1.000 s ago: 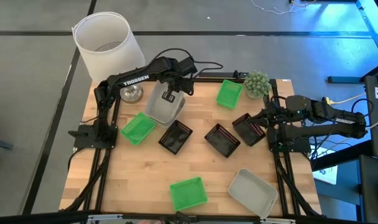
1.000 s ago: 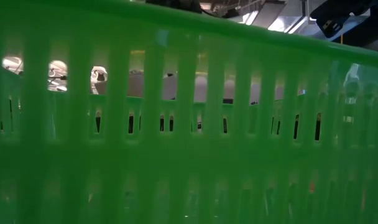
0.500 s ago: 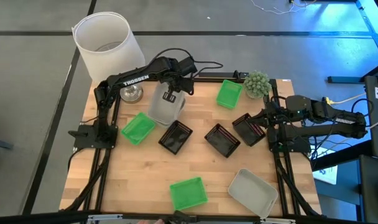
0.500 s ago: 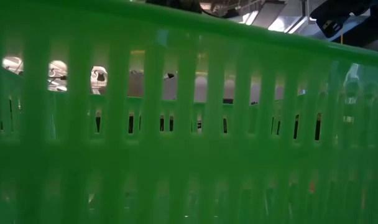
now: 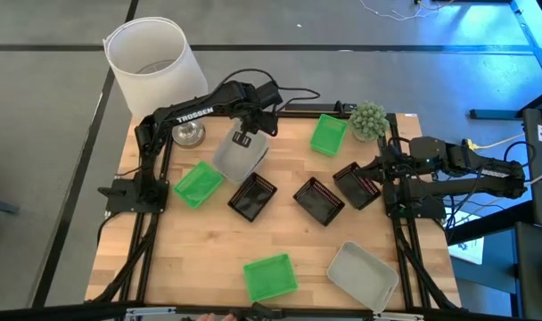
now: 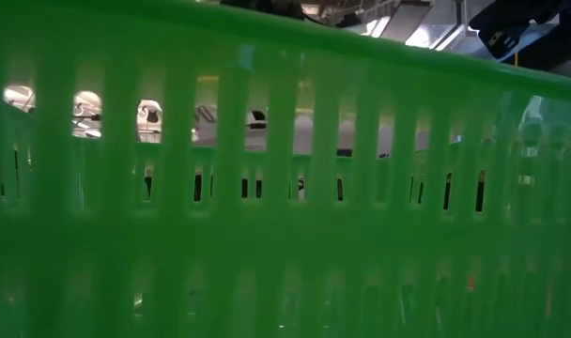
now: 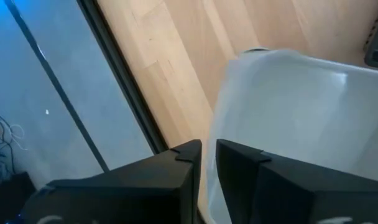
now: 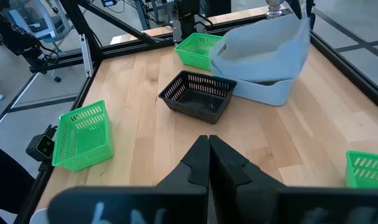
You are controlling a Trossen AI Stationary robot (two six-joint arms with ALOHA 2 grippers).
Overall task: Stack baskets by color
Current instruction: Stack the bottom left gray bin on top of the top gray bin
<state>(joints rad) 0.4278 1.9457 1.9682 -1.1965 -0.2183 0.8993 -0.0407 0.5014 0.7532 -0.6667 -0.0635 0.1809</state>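
Note:
Two grey-white baskets [image 5: 240,156] sit at the table's far left. The upper one [image 8: 263,43] is tilted in the lower one [image 8: 270,90], and my left gripper [image 7: 209,155] is over its raised far wall. Three green baskets [image 5: 198,183] [image 5: 328,133] [image 5: 270,276], three black ones [image 5: 251,196] [image 5: 318,200] [image 5: 357,185] and another grey-white basket [image 5: 364,275] lie singly on the table. One green basket's wall [image 6: 285,188] fills the low view. My right gripper [image 8: 209,146] waits shut at the right edge. My left gripper has the upper grey-white basket's thin far wall [image 7: 217,124] in the narrow gap between its two fingers. The fingers slant down from above, across the rim. The basket is tilted, that side raised, and its low side [image 8: 239,59] rests in the basket beneath.
A large white lampshade [image 5: 155,62] stands beyond the far left corner, with a small metal object [image 5: 189,134] beside it. A fuzzy green plant ball [image 5: 369,119] sits at the far right. Bare wood [image 5: 191,259] lies at the near left.
The upper grey-white basket has swung slightly under my left gripper, its near end shifting toward the table's right. The gripper has kept its place.

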